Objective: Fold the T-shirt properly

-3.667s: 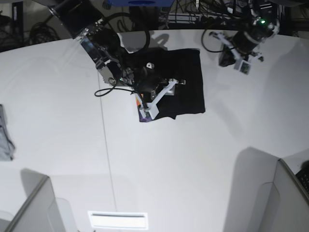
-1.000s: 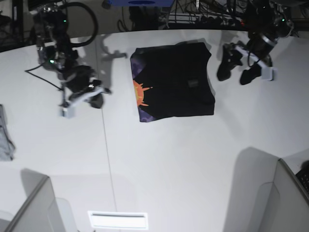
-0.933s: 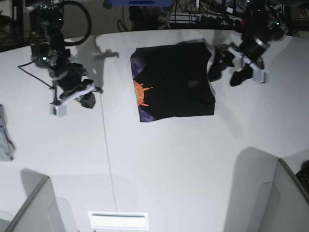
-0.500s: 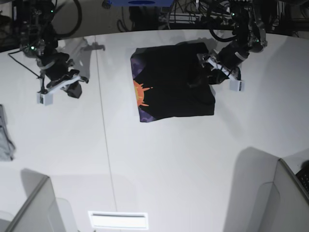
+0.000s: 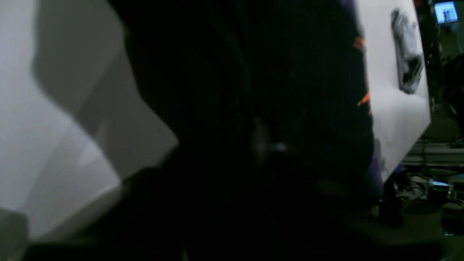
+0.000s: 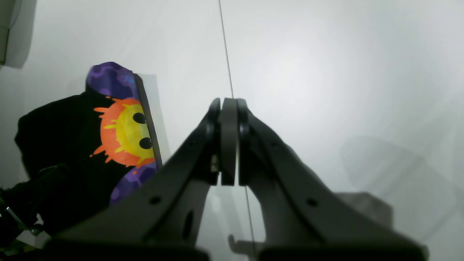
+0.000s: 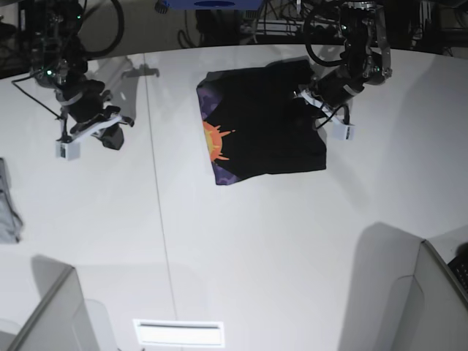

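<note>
The T-shirt lies folded into a rough rectangle on the far middle of the white table. It is soft black cloth, lying nearly flat, with a few shallow creases near its right side. Along its left edge shows a strip of print: an orange sunburst with jagged rays, between purple mottled patches. In the right wrist view the print reads more clearly as a yellow face with two black oval eyes inside a splashy orange rim.

The left gripper is at the shirt's right edge, its dark fingers well above the table. Its wrist camera is almost filled by dark fabric, blurred and close, so whether the jaws have actually pinched the cloth I cannot tell; they look partly closed at most.

The right gripper hangs over bare table well to the left of the shirt. Its two dark, smooth, tapering plastic fingers meet flat against each other, with nothing between them. A thin straight seam runs down the matte tabletop. A small grey crumpled cloth sits at the table's far left edge, well apart from the shirt.
</note>
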`<control>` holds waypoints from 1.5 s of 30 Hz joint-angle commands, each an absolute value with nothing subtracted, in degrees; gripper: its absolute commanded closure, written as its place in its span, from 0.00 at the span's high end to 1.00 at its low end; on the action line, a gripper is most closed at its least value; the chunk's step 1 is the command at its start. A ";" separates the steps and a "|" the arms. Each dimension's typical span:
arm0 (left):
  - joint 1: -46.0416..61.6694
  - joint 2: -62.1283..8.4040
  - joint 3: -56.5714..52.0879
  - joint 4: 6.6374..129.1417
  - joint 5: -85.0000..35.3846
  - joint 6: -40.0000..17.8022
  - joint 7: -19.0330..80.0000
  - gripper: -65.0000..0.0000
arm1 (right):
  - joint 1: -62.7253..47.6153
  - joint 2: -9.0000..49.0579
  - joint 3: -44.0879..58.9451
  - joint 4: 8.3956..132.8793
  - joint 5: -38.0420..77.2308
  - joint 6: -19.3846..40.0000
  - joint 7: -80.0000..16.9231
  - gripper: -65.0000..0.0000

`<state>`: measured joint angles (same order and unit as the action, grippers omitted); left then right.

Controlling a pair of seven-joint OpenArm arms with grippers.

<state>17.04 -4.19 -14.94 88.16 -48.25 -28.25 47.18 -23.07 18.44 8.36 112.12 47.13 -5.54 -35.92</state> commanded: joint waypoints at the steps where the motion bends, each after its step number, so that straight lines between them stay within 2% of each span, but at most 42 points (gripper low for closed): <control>1: 16.75 -4.53 -14.99 88.92 -48.84 -27.38 46.73 0.00 | -22.73 19.12 8.75 112.84 47.52 -5.23 -34.51 0.00; 4: 16.75 -4.62 -14.99 89.19 -48.84 -23.69 46.73 0.00 | -22.73 19.12 8.84 112.75 47.52 -5.23 -34.42 0.00; 7: 16.75 -5.14 -14.99 89.27 -48.84 -22.73 46.81 0.00 | -22.73 19.12 8.84 112.75 47.52 -5.23 -34.42 0.00; 15: 16.40 -14.29 -5.58 89.36 -48.84 -16.84 46.55 0.00 | -23.43 19.12 10.24 112.66 47.52 -5.23 -34.42 0.00; 21: 13.14 -20.18 -0.04 89.71 -48.84 -16.40 46.81 0.00 | -25.36 14.99 19.82 111.96 47.34 -5.23 -34.86 0.00; 26: 9.63 -26.33 6.73 90.59 -48.75 -16.40 46.81 0.00 | -27.47 14.46 23.69 109.32 47.34 -5.14 -34.86 0.00; 30: 4.44 -30.29 16.13 90.42 -41.45 -16.40 46.81 0.00 | -28.97 14.46 24.13 107.12 47.34 -5.14 -34.77 0.00; 36: -0.84 -30.90 26.33 90.42 -28.97 -16.57 46.81 0.00 | -30.90 14.29 24.13 106.59 47.34 -5.14 -34.68 0.00; 45: -9.10 -30.81 38.73 90.42 -16.57 -18.07 46.81 0.00 | -32.92 13.76 23.69 106.07 47.25 -5.14 -34.77 0.00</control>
